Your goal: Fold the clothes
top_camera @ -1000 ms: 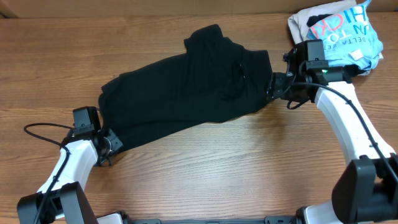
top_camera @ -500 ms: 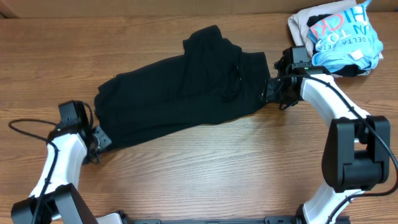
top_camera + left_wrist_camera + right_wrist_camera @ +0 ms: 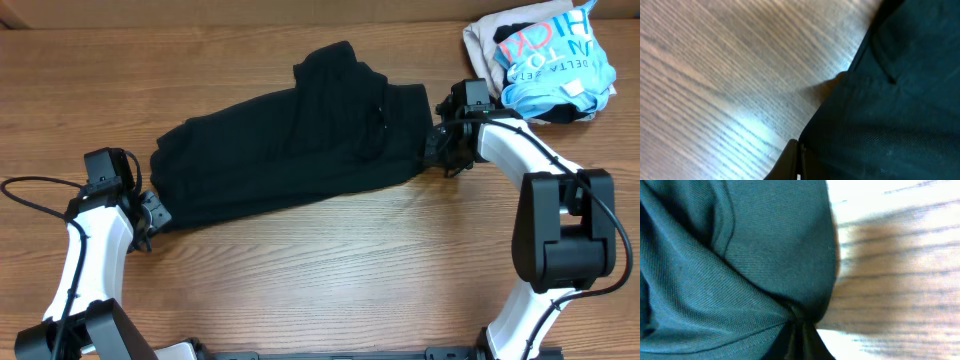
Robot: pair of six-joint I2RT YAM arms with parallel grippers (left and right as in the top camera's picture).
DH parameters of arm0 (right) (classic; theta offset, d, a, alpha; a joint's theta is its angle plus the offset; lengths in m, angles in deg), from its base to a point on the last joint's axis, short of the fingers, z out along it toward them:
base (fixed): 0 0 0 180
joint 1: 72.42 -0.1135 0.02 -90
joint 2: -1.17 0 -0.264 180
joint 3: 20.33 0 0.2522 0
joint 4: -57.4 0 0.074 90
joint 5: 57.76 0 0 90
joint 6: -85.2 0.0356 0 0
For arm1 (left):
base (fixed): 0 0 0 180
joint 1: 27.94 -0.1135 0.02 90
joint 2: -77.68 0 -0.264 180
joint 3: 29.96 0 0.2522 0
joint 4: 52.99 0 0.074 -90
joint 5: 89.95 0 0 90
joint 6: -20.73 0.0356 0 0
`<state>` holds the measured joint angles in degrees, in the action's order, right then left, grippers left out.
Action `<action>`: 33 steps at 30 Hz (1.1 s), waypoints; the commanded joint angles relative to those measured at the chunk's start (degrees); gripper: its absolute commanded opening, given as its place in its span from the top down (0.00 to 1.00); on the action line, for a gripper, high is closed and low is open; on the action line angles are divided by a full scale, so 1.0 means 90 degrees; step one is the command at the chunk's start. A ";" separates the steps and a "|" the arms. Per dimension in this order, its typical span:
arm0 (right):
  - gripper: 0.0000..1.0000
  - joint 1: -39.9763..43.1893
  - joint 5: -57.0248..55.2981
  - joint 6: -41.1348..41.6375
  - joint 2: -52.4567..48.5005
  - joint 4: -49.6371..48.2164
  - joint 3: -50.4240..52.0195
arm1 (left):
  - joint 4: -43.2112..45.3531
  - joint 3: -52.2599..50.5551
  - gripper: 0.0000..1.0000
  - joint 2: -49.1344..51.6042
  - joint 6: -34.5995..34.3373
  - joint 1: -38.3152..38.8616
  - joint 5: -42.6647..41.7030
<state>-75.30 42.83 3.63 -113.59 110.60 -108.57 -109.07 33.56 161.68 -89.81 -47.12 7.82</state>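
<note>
Two grippers pinched the shirt [image 3: 290, 150] lying on the table [image 3: 330, 290] overhead: left gripper [image 3: 152, 210] at its 8 o'clock corner, right gripper [image 3: 432, 150] at 3 o'clock. Left wrist showed soft cloth clamped at the hem. Right wrist showed it bunched in closed jaws, so edges seemed best to hold.

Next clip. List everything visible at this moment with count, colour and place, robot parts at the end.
black shirt: one, black, lying crumpled across the middle of the table, running from lower left to upper right.
light blue garment: one, light blue and white with red and teal lettering, bunched at the far right corner.
beige garment: one, beige, in the same pile, under the light blue garment.
table: one, brown wood grain, under everything.
left gripper: one, black on a white arm, shut on the shirt's left edge.
right gripper: one, black on a white arm, shut on the shirt's right edge.
</note>
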 commanded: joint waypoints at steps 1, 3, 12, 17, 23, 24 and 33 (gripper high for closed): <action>0.96 0.0272 -0.0005 0.0437 -0.0049 0.0381 0.0022 | -0.0090 0.0129 0.96 0.0027 0.0141 -0.0051 0.0209; 0.96 0.0488 -0.0005 0.0651 0.0010 0.0845 0.0022 | -0.0136 0.0126 0.96 0.0027 0.0141 -0.0051 0.0209; 0.96 0.1821 -0.0454 0.1440 0.0457 0.3021 0.0032 | -0.0656 0.0119 0.96 0.0029 0.0141 -0.0051 0.0605; 0.96 0.2295 -0.0770 0.1598 0.0678 0.3320 0.0325 | -0.0918 0.0119 0.94 0.0029 0.0083 -0.0053 0.0831; 0.96 0.2387 -0.0767 0.1593 0.0993 0.3201 0.0712 | -0.0911 0.0119 0.66 0.0029 0.0070 -0.0051 0.0823; 0.96 0.2387 -0.0767 0.1593 0.1037 0.3196 0.0712 | -0.0911 0.0119 0.61 0.0029 0.0070 -0.0049 0.0821; 0.66 0.2387 -0.0398 0.1003 0.1518 0.3152 0.0665 | -0.0811 0.0257 0.21 0.0029 0.0168 -0.0046 0.0653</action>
<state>-53.77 37.63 15.45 -103.32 139.25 -102.32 -116.86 33.67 161.68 -89.42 -47.23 14.01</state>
